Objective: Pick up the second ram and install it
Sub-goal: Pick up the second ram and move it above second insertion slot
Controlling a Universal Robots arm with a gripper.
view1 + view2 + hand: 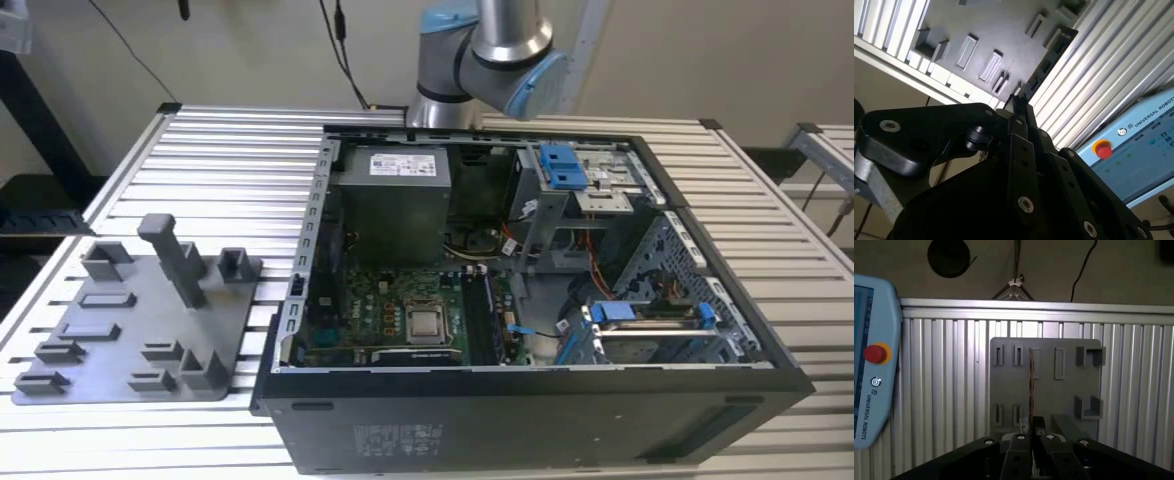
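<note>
The second ram (1031, 385) is sitting edge-on in the gripper (1032, 429), with the fingers (1016, 450) clenching on its near end from both sides. In the first wrist view the stick is showing as a thin line running away from the fingertips, across the face of the grey tray (1064, 390). In the second wrist view it is presenting its dark side with darker chips, and its far end is reaching past the tray's edge towards the slatted table (1114, 65). Whether the stick is touching the tray cannot be told.

A teach pendant (869, 405) with a red button (875, 353) is lying on the table beside the tray.

In the exterior view the tray is lying on the table at that view's left. It is just beside the open computer case (534, 420), whose motherboard (400, 310) is facing up. The arm (487, 50) is rising behind the case.
</note>
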